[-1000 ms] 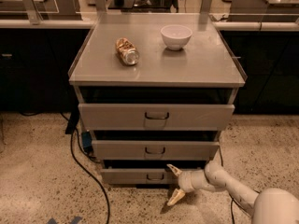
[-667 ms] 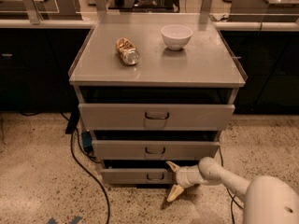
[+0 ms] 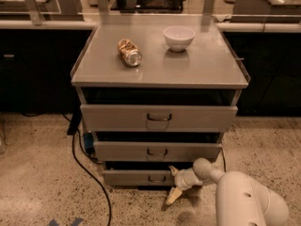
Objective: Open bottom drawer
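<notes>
The grey metal cabinet (image 3: pixel 160 74) has three drawers. The bottom drawer (image 3: pixel 134 177) is the lowest and smallest front, with a small dark central pull handle (image 3: pixel 156 178). It sits slightly out, less than the two above. My gripper (image 3: pixel 173 182) reaches in from the lower right on a white arm (image 3: pixel 244 199). One finger (image 3: pixel 173 170) points up beside the handle's right end, at the drawer front. The other finger (image 3: pixel 173 196) points down toward the floor. The fingers are spread apart and hold nothing.
A crushed can (image 3: pixel 130 52) and a white bowl (image 3: pixel 178 37) rest on the cabinet top. A black cable (image 3: pixel 87 171) runs across the speckled floor left of the cabinet. Dark counters stand behind. The middle drawer (image 3: pixel 157 151) and top drawer (image 3: pixel 159 118) overhang the bottom one.
My gripper and arm have moved down, still beside the bottom drawer's handle. The drawers have not visibly moved.
</notes>
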Available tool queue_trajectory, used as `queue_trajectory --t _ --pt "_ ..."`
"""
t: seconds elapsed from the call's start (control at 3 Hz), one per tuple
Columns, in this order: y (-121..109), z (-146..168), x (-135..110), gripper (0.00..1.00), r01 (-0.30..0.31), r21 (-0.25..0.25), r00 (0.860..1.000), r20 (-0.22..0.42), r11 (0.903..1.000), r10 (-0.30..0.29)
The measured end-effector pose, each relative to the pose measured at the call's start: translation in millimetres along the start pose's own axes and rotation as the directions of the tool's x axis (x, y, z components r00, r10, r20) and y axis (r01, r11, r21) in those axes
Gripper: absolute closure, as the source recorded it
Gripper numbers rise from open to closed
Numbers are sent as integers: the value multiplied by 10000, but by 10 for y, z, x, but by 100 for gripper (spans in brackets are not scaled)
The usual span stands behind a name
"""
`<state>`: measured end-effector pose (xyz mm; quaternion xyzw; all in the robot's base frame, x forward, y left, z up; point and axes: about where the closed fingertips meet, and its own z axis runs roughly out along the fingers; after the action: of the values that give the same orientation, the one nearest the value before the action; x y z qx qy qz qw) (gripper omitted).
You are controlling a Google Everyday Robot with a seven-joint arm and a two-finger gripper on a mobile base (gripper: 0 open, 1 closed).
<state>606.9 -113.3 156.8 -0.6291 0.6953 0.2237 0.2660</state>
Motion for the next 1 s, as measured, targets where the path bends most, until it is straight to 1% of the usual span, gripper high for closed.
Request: queue_trajectory --t 0.67,1.0 --pt "13 -61 -63 0 -22 -41 10000 11 10000 22" --pt "184 -72 -96 0 -229 -341 9997 43 9992 231"
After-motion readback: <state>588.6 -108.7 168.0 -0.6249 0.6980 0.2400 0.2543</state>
